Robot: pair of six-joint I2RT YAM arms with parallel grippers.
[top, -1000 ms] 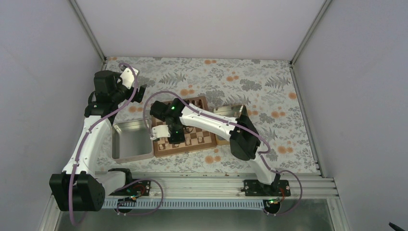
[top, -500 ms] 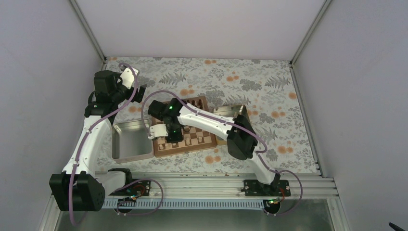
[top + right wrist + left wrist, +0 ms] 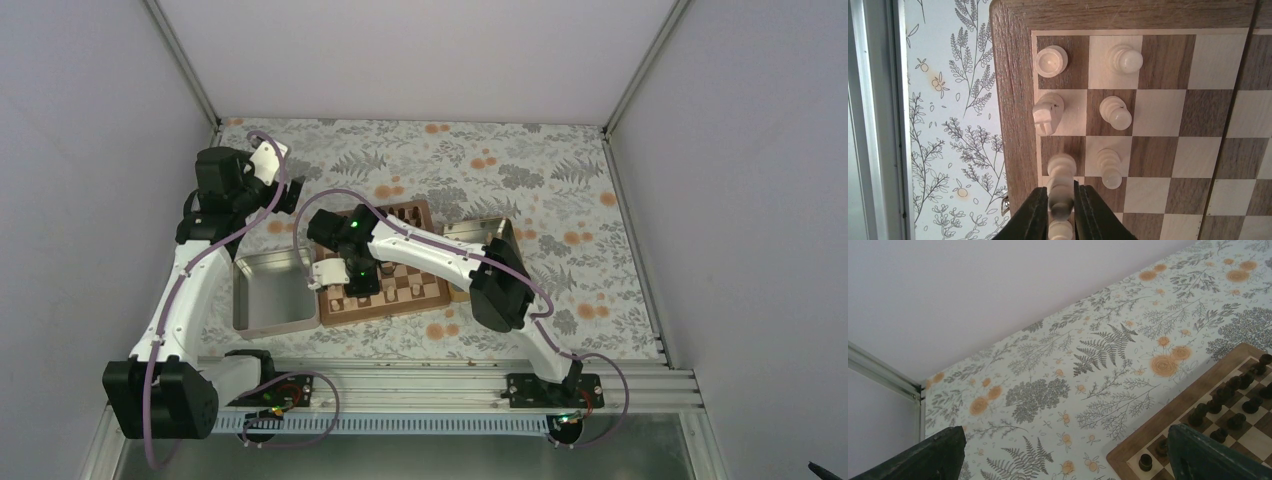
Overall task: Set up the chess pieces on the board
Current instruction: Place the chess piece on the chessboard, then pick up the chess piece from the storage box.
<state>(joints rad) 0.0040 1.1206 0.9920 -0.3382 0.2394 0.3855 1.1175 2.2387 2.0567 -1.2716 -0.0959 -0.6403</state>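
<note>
The board (image 3: 428, 291) lies mid-table and fills the right wrist view (image 3: 1013, 100). Pale chess pieces stand on its two edge columns: a rook-like one (image 3: 1050, 61), a knight (image 3: 1048, 113) and three pawns (image 3: 1125, 58) (image 3: 1115, 111) (image 3: 1109, 168). My right gripper (image 3: 1061, 206) is shut on a pale piece (image 3: 1061, 186), whose base is over the edge-column square beyond the knight. Another pale piece (image 3: 1060, 231) shows between the fingers lower down. In the top view the right gripper (image 3: 357, 282) is over the board's left side. My left gripper (image 3: 1068, 460) is open and empty above the tablecloth, by the board's far corner (image 3: 1168, 420).
Dark pieces (image 3: 1238, 390) stand in rows on the board's far side. A shiny metal tray (image 3: 270, 292) sits against the board's left edge. A second tray (image 3: 476, 232) sits right of the board, partly under the right arm. The metal rail (image 3: 878, 125) runs beside the board.
My right gripper has shifted slightly left over the board with the pale piece in it. The left arm has not moved.
</note>
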